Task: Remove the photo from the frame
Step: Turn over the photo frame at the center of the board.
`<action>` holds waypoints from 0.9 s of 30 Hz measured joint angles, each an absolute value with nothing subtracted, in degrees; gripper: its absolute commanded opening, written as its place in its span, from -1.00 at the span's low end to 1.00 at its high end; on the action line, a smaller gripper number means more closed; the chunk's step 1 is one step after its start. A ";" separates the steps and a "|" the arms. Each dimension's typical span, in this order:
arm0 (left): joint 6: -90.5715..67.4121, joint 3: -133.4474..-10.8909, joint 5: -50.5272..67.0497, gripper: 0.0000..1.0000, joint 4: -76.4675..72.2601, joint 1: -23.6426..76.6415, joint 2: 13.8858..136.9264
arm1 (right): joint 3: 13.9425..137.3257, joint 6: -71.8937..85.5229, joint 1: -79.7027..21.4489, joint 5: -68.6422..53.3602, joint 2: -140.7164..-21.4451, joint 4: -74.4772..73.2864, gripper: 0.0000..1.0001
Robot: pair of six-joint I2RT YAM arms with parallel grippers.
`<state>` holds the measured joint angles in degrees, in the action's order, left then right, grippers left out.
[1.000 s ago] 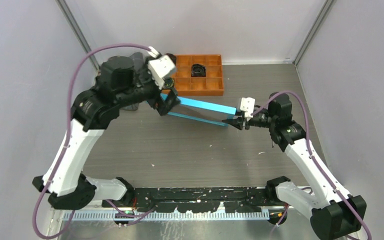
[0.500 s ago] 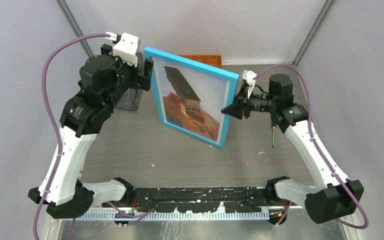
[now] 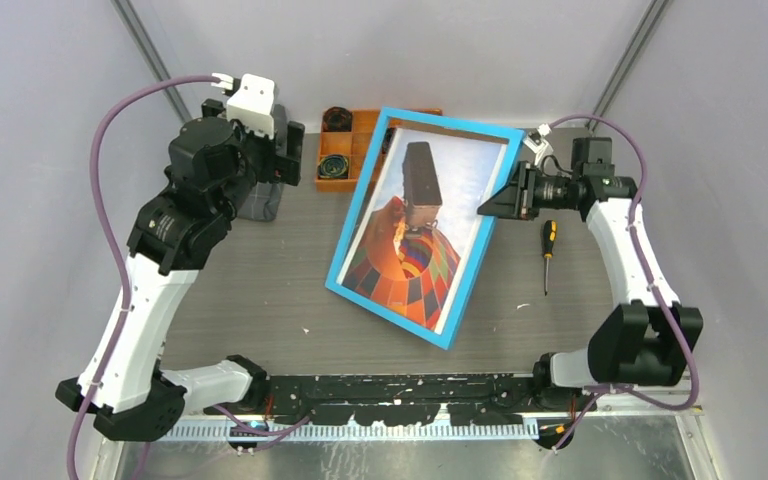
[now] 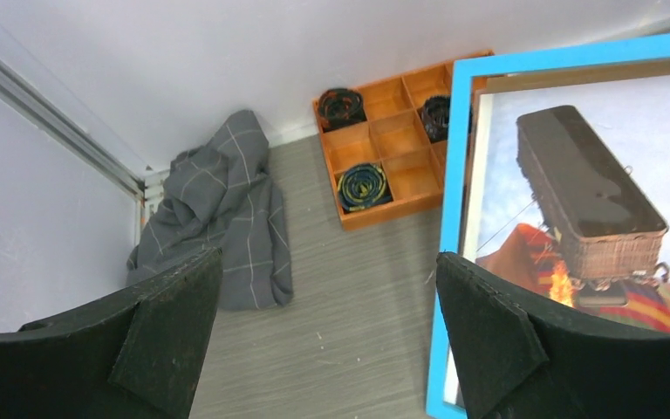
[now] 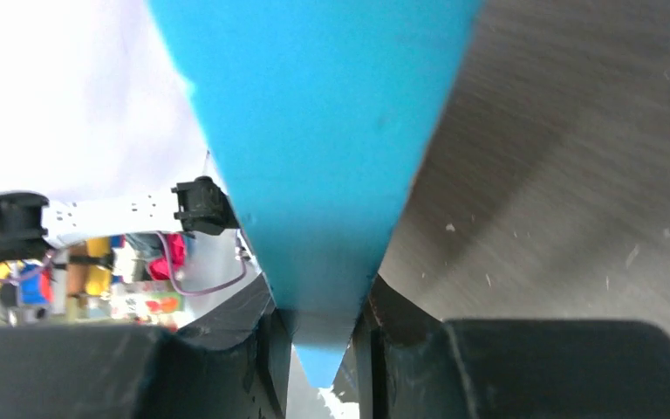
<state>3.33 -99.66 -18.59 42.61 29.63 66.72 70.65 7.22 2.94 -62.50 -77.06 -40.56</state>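
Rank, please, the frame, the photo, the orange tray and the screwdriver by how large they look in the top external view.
1. frame, tilted up nearer the camera, which enlarges it
2. photo inside it
3. orange tray, partly hidden behind the frame
4. screwdriver

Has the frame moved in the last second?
Yes. The frame has swung face-up; its lower corner has come past the screwdriver, toward the arms' base plate.

Top external looks steeply down from above-behind over the whole table; left wrist sees the frame from some way off, right wrist hard against its edge; all share it.
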 measured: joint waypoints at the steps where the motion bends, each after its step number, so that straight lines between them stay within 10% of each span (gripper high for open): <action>1: 3.25 -99.02 -18.59 0.85 42.54 29.58 66.72 | 71.94 6.31 4.05 -62.63 -78.72 -43.62 -0.99; 12: 2.33 -90.32 -17.15 0.83 40.16 29.50 66.87 | 79.35 -14.20 19.35 -62.50 -101.82 -75.66 -0.99; 27: -1.08 -73.73 -3.38 0.85 30.09 29.50 71.92 | 87.90 -38.35 33.50 -55.18 -120.60 -84.27 -0.99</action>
